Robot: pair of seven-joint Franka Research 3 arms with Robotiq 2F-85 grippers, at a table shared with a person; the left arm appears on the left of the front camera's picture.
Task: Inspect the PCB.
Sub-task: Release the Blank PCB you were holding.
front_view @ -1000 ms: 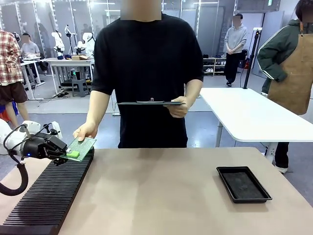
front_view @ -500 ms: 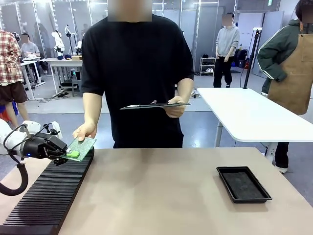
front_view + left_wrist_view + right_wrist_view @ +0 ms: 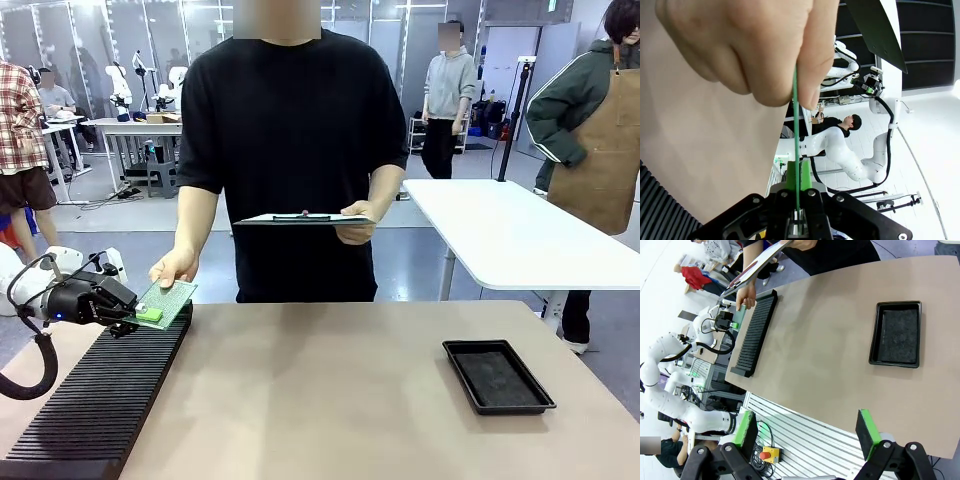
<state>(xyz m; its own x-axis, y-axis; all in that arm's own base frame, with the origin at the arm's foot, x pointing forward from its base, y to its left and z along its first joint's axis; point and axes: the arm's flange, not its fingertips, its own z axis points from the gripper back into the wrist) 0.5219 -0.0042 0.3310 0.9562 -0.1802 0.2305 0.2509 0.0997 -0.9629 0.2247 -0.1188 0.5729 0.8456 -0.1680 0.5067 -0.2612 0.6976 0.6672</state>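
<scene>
The PCB [image 3: 168, 298], a thin green board, hangs tilted over the far end of the black ridged rack [image 3: 100, 400]. My left gripper [image 3: 145, 316] is shut on its near edge, and a person's hand [image 3: 172, 268] pinches its far edge. In the left wrist view the PCB [image 3: 796, 125] stands edge-on between the green pads of my left gripper [image 3: 797, 175], with the hand's fingers [image 3: 740, 45] clamped on it above. My right gripper [image 3: 807, 432] hovers high off the table's near side, open, with nothing between its fingers.
The person holds a dark clipboard [image 3: 300, 219] level at waist height in the other hand. A shallow black tray [image 3: 497, 375] lies at the right of the table. The tan tabletop [image 3: 320, 400] between rack and tray is bare.
The person has shifted and levelled the clipboard. The PCB, the hand on it and my left gripper stay where they were.
</scene>
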